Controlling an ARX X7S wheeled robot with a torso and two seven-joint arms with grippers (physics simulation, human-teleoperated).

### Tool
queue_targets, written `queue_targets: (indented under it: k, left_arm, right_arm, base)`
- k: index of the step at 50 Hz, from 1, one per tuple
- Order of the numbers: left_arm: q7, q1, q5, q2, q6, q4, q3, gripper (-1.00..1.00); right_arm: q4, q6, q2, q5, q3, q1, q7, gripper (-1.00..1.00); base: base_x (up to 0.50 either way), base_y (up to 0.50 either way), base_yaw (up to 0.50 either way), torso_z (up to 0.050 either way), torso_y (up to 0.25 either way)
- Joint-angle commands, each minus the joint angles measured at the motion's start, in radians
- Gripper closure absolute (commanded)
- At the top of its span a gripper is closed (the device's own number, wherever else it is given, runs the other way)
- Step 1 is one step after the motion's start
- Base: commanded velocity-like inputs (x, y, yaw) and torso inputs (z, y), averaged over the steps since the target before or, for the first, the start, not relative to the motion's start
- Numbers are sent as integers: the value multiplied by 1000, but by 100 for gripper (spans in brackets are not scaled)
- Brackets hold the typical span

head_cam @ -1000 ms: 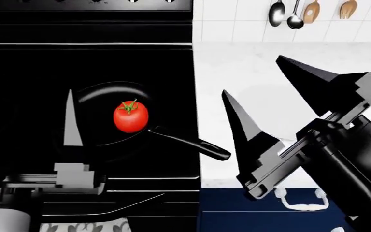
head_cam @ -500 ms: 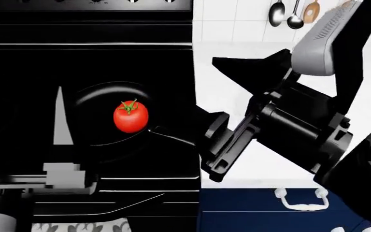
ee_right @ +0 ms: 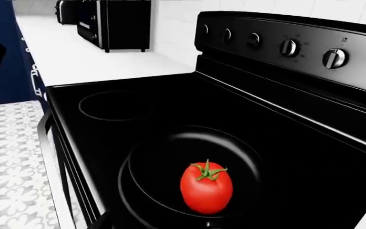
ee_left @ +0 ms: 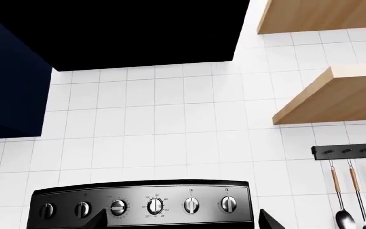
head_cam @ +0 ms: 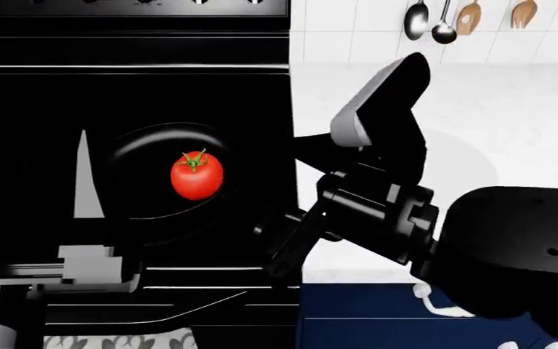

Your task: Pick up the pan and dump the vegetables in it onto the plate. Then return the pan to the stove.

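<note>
The black pan [head_cam: 148, 163] rests on the black stove [head_cam: 66, 94] with the red tomato [head_cam: 197, 174] inside it. My right gripper [head_cam: 281, 190] is open at the stove's right edge, where it covers the pan handle. Its wrist view looks over the pan [ee_right: 170, 162] and tomato [ee_right: 206, 187] from close by; the handle is out of that view. My left gripper [ee_left: 179, 225] is open, with one grey finger [head_cam: 85, 178] standing left of the pan. The white plate [head_cam: 468, 156] shows only faintly on the counter behind my right arm.
The white counter [head_cam: 531, 109] lies right of the stove, with spoons and spatulas [head_cam: 444, 22] hanging on the tiled wall. Navy cabinets with a white handle [head_cam: 444, 304] sit below. Black appliances [ee_right: 116, 24] stand on the counter at the stove's other side. Wooden shelves [ee_left: 335, 95] hang above.
My right arm has swung left and down from over the counter, turning until its gripper covers the pan handle. The left finger has drifted slightly left. Pan and tomato have not moved.
</note>
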Motion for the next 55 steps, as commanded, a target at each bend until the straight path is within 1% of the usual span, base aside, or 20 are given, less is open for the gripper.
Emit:
queue_targets:
  k: [1, 11, 24, 43, 55]
  left_arm:
    - [0, 1, 3, -3, 7, -2, 3, -100]
    - [0, -3, -2, -6, 10, 1, 2, -100]
    - [-4, -9, -2, -5, 5, 6, 7, -100]
    - [-5, -12, 0, -13, 18, 0, 12, -100]
    - [-4, -3, 7, -16, 34, -12, 11, -100]
  right_arm:
    - [57, 41, -25, -59, -60, 7, -15, -100]
    - [92, 72, -32, -93, -94, 31, -27, -100]
    - [118, 76, -21, -149, -124, 16, -51, -100]
    - [249, 126, -52, -213, -182, 87, -132, -100]
    - [293, 148, -71, -229, -219, 99, -170, -100]
  base:
    - [0, 0, 0, 0, 0]
    - [0, 0, 0, 0, 0]
    - [0, 0, 0, 0, 0]
    - [0, 0, 0, 0, 0]
    - [0, 0, 0, 0, 0]
